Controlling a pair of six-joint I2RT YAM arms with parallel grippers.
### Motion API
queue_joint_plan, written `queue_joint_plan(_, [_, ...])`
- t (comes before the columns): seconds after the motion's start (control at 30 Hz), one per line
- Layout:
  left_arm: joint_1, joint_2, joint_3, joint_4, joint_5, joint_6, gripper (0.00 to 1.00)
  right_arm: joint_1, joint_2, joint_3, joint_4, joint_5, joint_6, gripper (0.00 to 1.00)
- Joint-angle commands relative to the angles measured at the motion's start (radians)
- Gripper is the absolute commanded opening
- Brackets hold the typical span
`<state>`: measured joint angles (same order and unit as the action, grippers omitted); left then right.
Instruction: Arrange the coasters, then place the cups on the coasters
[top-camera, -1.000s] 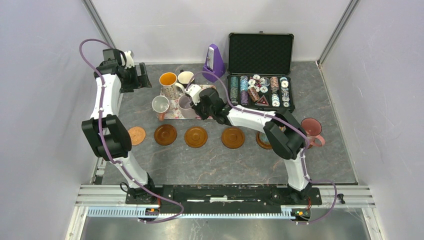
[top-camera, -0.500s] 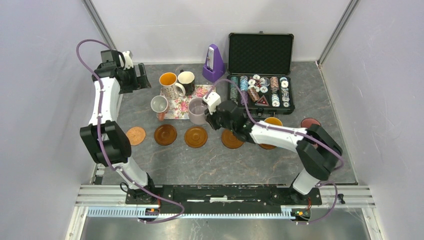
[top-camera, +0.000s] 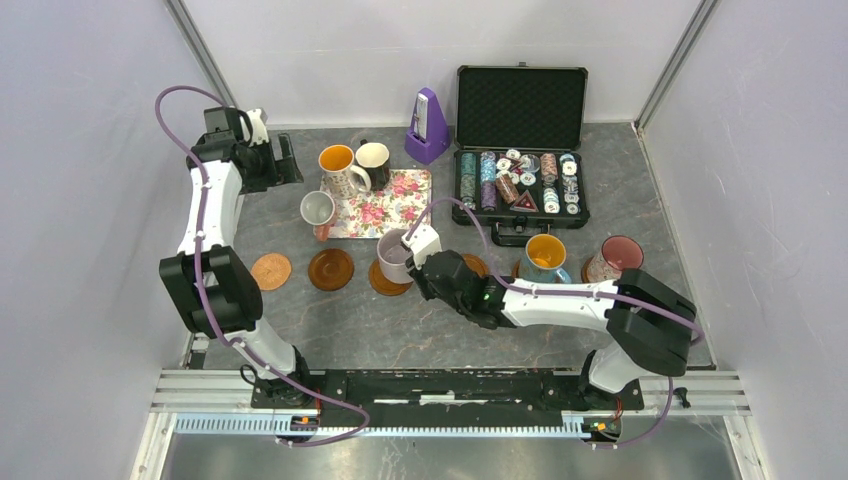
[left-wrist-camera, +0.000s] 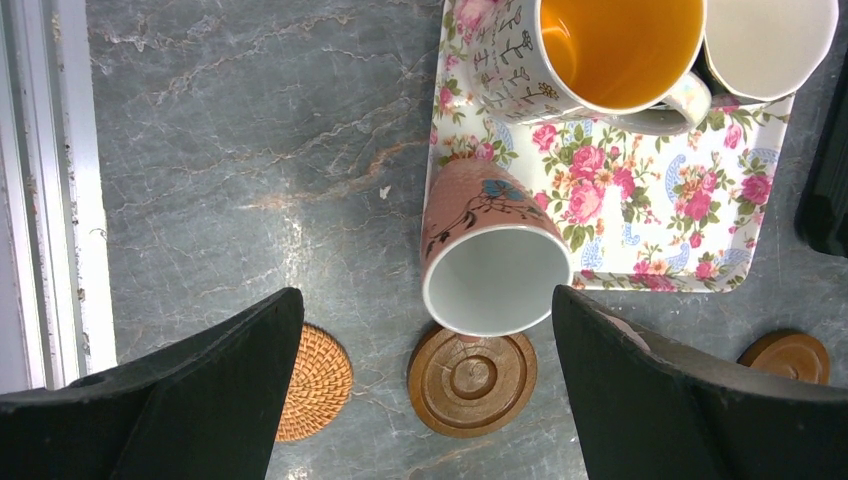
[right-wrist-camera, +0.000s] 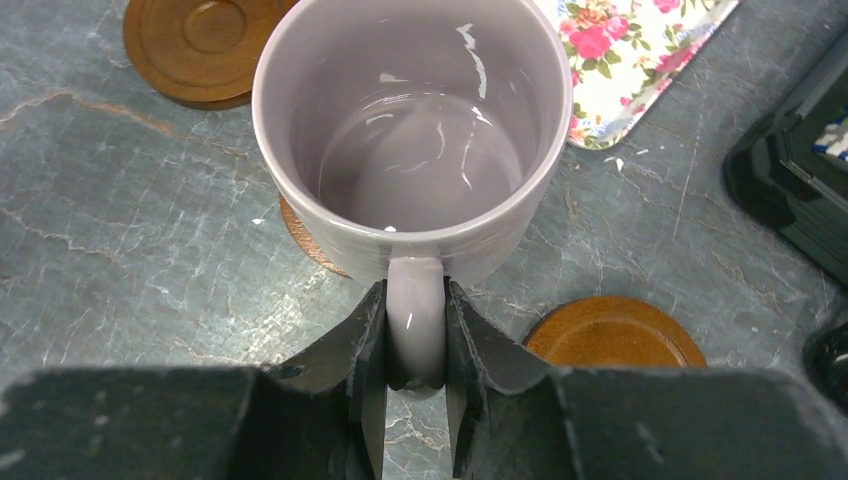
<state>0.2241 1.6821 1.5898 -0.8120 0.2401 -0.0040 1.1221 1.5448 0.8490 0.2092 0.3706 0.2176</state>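
Note:
My right gripper is shut on the handle of a lilac cup. The cup hangs upright over a brown coaster in the middle of the row; I cannot tell if they touch. More coasters lie left and right of it. A blue cup and a pink cup stand further right. My left gripper is open at the back left, high above a pink cup and a coaster.
A floral tray at the back holds an orange-lined mug and a black-and-cream mug. A woven rattan mat ends the row on the left. A purple metronome and an open black chip case stand behind.
My right arm has carried the lilac cup off the tray towards the near side, to over the middle coaster. The left arm has barely moved.

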Motion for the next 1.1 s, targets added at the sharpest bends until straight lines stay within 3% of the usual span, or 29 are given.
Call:
queue_joint_plan(0.0, [0.006,-0.043,-0.011,0.041,0.021,-0.004,1.0,0.029,0.014,0.067,0.131,0.132,0.085,0.0])
queue_joint_plan(0.6, [0.006,-0.072,-0.078,0.076,0.016,-0.004,1.0,0.05,0.128,0.116,0.18,0.117,0.115,0.01])
queue_joint_plan(0.77, [0.006,-0.069,-0.079,0.076,0.013,0.0,1.0,0.051,0.141,0.123,0.168,0.125,0.117,0.15])
queue_joint_plan(0.93, [0.006,-0.066,-0.08,0.08,0.013,-0.001,1.0,0.051,0.149,0.104,0.191,0.143,0.101,0.2])
queue_joint_plan(1.07, [0.006,-0.064,-0.086,0.08,0.008,0.002,1.0,0.054,0.157,0.096,0.203,0.114,0.1,0.3])
